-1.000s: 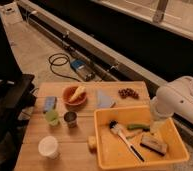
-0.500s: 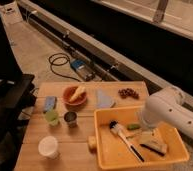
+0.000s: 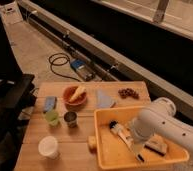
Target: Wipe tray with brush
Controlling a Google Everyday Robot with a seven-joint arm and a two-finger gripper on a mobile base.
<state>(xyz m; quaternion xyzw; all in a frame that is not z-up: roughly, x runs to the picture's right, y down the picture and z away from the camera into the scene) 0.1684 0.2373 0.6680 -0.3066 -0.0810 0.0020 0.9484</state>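
Observation:
A yellow tray sits on the right half of the wooden table. A brush with a white handle and a dark head lies slanted inside it, left of centre. My white arm reaches in from the right, over the tray. My gripper hangs above the tray, right at the near end of the brush. A brown and white block lies in the tray just right of the gripper.
Left of the tray stand a red bowl with food, a blue cloth, a blue sponge, a green cup, a metal cup, a white cup and a yellow sponge; nuts lie beyond the tray.
My arm has swung left and down, from the tray's right edge to over its middle, bringing the gripper to the brush. The table's things have not moved.

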